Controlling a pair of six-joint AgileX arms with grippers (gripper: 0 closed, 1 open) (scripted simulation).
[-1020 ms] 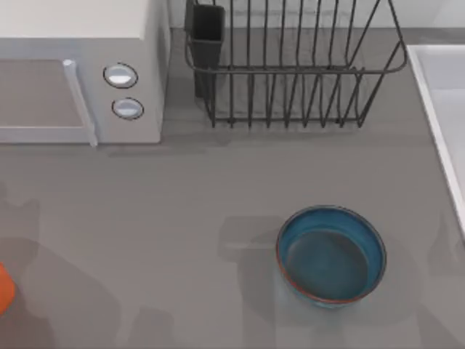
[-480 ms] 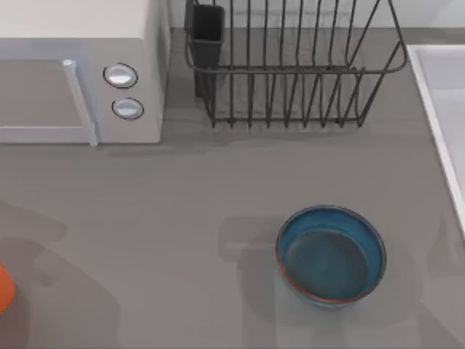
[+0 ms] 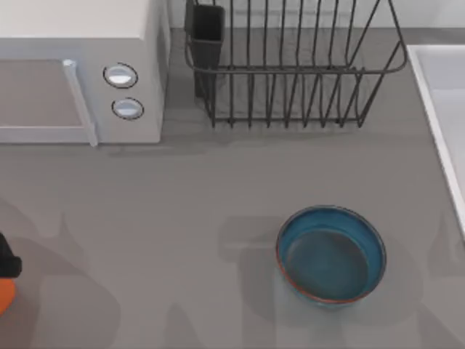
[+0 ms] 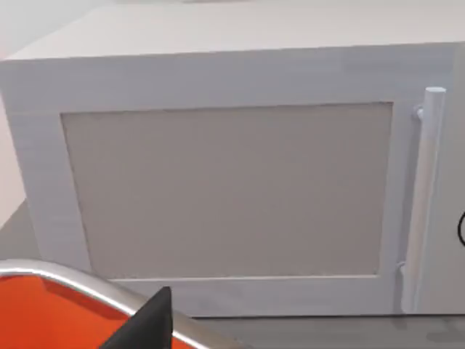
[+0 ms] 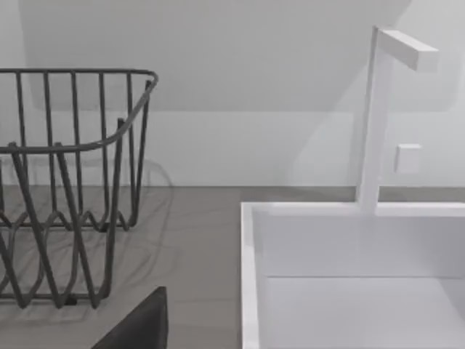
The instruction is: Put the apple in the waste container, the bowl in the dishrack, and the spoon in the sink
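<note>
The blue bowl [image 3: 330,254] with its reddish-brown rim stands upright on the grey counter, right of centre and in front of the dishrack [image 3: 290,69]. The dark wire dishrack [image 5: 65,189] has its utensil cup at its back-left corner. The pale sink [image 3: 443,109] lies along the right edge, and its basin [image 5: 349,276] and tap appear in the right wrist view. My left gripper [image 3: 6,260] pokes in at the far left edge, just above the orange waste container [image 3: 3,294]. A dark part of my right gripper [image 5: 138,327] sits near the sink's rim. The apple and the spoon are out of view.
A white microwave [image 3: 73,73] with two round knobs and a bar handle fills the back left. The left wrist view faces its door [image 4: 225,189] over the orange container's metal rim [image 4: 80,287]. Open counter lies between the microwave and the bowl.
A black part of my left gripper has come into the top view at the left edge, over the orange container. Arm shadows on the counter have shifted. The bowl has stayed put.
</note>
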